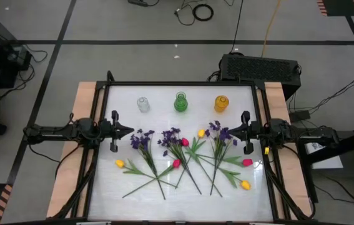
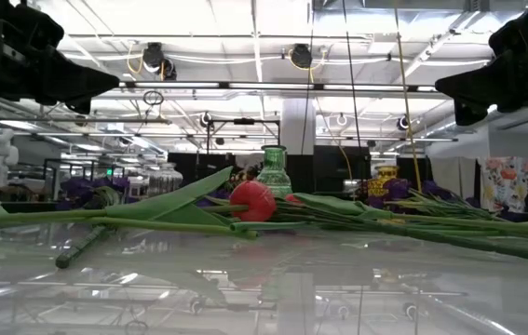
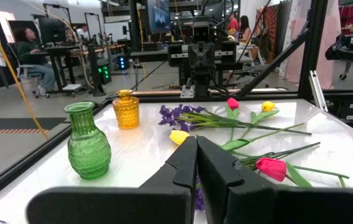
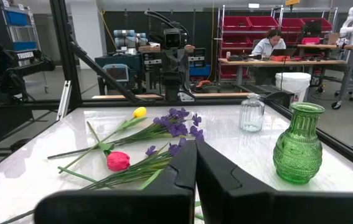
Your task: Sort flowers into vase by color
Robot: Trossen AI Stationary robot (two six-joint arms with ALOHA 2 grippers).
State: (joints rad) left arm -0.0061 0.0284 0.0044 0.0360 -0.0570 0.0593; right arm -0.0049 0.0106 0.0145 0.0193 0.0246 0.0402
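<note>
Artificial flowers lie flat in a loose row across the middle of the white table: purple bunches (image 1: 142,140) (image 1: 172,137) (image 1: 219,132), yellow tulips (image 1: 120,164) (image 1: 245,185) and pink-red tulips (image 1: 177,164) (image 1: 247,162), their green stems crossing. Three vases stand along the far side: clear (image 1: 143,104), green (image 1: 181,102) and amber (image 1: 221,104). My left gripper (image 1: 131,132) hovers level at the table's left edge, shut and holding nothing. My right gripper (image 1: 230,130) does the same at the right edge. The two point at each other across the flowers.
A black frame (image 1: 107,87) rims the table, with wooden strips outside it. A black box (image 1: 261,65) sits on the floor behind the far right corner. People sit at desks (image 4: 274,43) in the room beyond. Bare tabletop (image 1: 183,203) lies near the front edge.
</note>
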